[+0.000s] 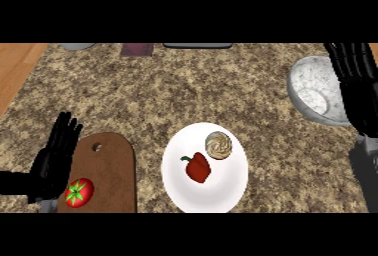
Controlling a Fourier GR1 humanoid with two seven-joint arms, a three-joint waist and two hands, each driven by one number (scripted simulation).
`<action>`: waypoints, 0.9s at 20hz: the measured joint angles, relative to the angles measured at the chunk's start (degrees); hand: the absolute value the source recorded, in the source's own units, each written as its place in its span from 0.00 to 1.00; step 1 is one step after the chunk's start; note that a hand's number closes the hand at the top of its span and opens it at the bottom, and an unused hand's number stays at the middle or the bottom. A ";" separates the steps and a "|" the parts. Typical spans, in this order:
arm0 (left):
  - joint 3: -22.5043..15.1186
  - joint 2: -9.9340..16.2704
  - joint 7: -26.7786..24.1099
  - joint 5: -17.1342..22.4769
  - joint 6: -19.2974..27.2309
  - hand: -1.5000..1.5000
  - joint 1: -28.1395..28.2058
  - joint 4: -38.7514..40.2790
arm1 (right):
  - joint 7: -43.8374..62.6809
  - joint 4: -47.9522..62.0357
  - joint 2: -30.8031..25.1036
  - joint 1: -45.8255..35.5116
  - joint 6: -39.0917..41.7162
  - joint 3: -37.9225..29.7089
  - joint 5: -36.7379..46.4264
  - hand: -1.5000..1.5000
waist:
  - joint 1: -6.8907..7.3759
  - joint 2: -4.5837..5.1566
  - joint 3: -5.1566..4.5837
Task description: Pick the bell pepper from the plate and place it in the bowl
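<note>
Pepper (198,168) lies untouched on the plate (230,192) beside a bun (218,145), while the right hand (354,80), fingers straight and empty, hangs over the bowl (304,86), left hand (56,155) resting open.

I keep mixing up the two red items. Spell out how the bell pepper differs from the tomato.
The bell pepper lies on the white plate; the tomato sits on the wooden cutting board. The pepper is elongated and darker red, the tomato round and brighter. The pepper has a small green stem, the tomato a star-shaped green top. Neither is held.
</note>
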 measured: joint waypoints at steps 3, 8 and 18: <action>-1.97 0.57 0.17 -2.42 -1.38 0.50 -2.05 -0.01 | 1.21 -0.52 2.98 0.05 -1.31 3.71 2.41 1.00 | -0.30 0.53 0.21; -8.55 2.90 2.82 -6.90 -5.38 0.50 -6.08 -2.54 | 4.01 0.24 4.51 2.02 -4.58 14.04 13.95 1.00 | -1.36 0.73 0.05; -15.04 0.21 10.42 -10.87 -6.58 0.50 -12.48 -4.19 | 7.91 12.41 15.00 0.49 -13.51 29.91 33.45 0.00 | -0.19 1.06 0.36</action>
